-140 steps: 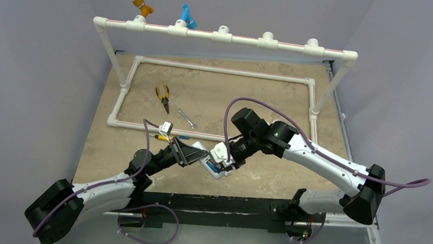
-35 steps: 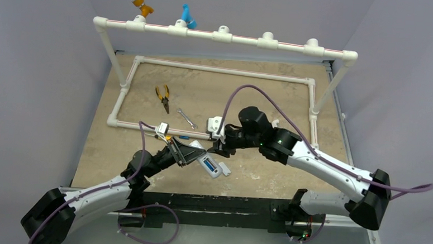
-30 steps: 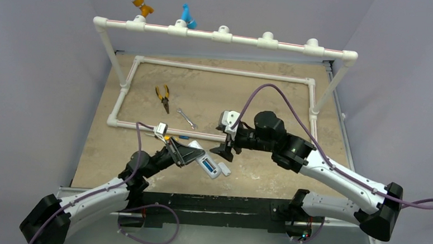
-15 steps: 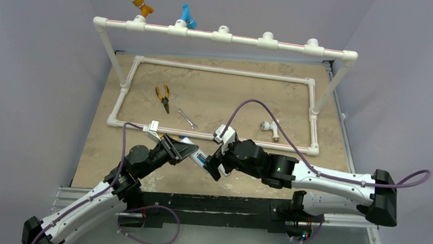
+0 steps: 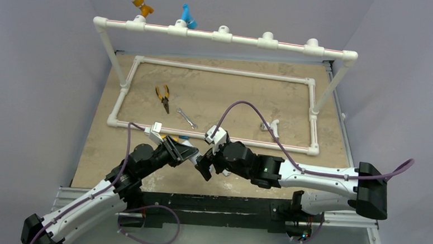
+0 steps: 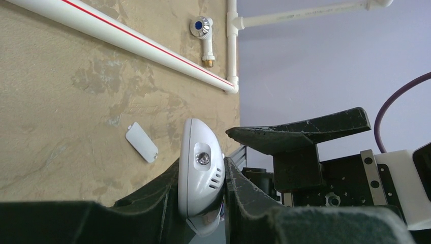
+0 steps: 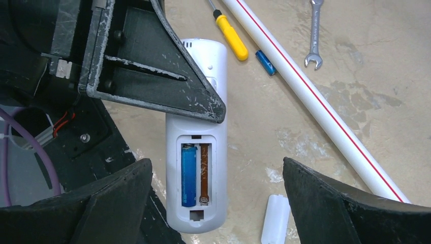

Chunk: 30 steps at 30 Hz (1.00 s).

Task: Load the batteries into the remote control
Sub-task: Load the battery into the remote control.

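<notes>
My left gripper (image 6: 202, 168) is shut on the white remote control (image 6: 199, 168), holding it by its sides well above the table. In the right wrist view the remote control (image 7: 195, 137) lies back up with its compartment open. One blue battery (image 7: 188, 174) sits in the left slot; the right slot (image 7: 204, 173) is bare. A second battery (image 7: 265, 62) lies on the table beside the white pipe. My right gripper (image 7: 216, 161) hangs open over the remote's lower end, touching nothing. From above, the right gripper (image 5: 203, 169) hides most of the remote next to the left gripper (image 5: 186, 153).
The white battery cover (image 7: 275, 218) lies loose by the remote. A yellow-handled screwdriver (image 7: 231, 35) and a wrench (image 7: 315, 30) lie near the PVC frame (image 5: 222, 71). Pliers (image 5: 162, 97) and a white pipe fitting (image 5: 270, 125) lie inside the frame.
My right arm turned its gripper and now hovers over the remote with its jaws opened wide. The left arm shifted the remote slightly left.
</notes>
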Each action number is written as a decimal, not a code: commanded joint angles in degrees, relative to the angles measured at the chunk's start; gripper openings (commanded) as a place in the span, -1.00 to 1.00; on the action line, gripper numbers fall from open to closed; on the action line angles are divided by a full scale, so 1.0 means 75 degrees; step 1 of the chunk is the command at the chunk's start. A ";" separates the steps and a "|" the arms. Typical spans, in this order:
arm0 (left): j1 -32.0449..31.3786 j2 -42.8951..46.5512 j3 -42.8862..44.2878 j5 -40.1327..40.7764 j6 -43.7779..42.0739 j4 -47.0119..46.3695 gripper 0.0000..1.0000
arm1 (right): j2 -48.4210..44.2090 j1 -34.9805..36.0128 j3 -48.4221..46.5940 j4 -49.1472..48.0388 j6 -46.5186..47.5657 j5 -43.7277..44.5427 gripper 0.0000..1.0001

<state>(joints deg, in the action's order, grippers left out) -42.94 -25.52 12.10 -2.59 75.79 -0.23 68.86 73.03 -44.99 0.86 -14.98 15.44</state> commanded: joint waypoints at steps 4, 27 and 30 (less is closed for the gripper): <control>-0.0019 0.0052 0.0289 -0.0031 -0.0054 -0.0277 -1.00 | 0.0208 0.0142 -0.0110 -0.0318 0.0014 -0.0109 0.84; -0.0026 0.0262 0.0082 -0.0233 0.0125 -0.0550 -0.67 | 0.0542 0.0159 -0.0307 0.0352 0.0540 -0.0474 -0.94; -0.0018 0.0261 0.0040 -0.0281 0.0109 -0.0679 -0.33 | 0.0479 0.0158 -0.0309 0.0401 0.0577 -0.0421 -1.00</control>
<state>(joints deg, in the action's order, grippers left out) -42.94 -23.88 12.08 -2.79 75.90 0.89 72.82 74.19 -45.32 1.54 -12.78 12.03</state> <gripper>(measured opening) 0.273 0.446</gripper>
